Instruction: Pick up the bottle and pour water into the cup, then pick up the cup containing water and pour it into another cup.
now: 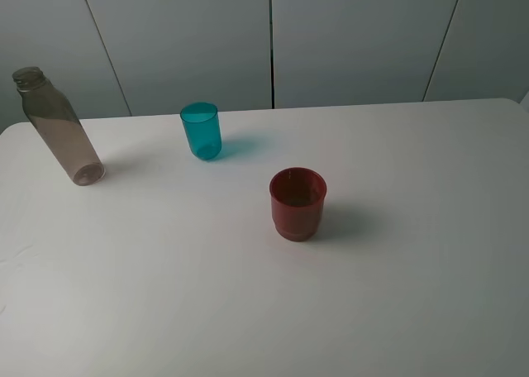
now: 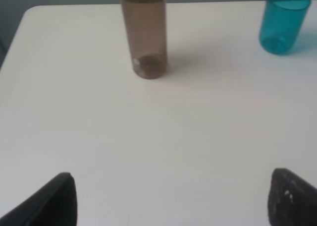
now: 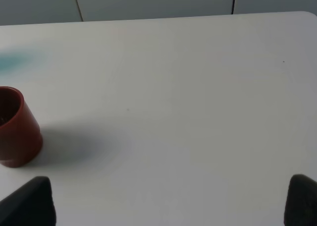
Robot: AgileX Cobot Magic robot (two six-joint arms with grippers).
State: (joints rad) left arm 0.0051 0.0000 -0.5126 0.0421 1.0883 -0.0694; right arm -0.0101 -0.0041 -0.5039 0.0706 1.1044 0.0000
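The smoky grey-brown bottle [image 1: 59, 127] stands uncapped at the table's far left; it also shows in the left wrist view [image 2: 144, 35]. The teal cup [image 1: 201, 131] stands upright to its right, and shows in the left wrist view [image 2: 283, 22]. The dark red cup [image 1: 297, 203] stands upright near the table's middle and shows in the right wrist view [image 3: 16, 128]. My left gripper [image 2: 173, 201] is open and empty, well short of the bottle. My right gripper [image 3: 166, 201] is open and empty, with the red cup off to one side. Neither gripper shows in the exterior high view.
The white table [image 1: 413, 269] carries only these three things. Its far edge [image 1: 372, 104] runs along a grey panelled wall [image 1: 347, 38]. The table's far left corner is rounded, just behind the bottle.
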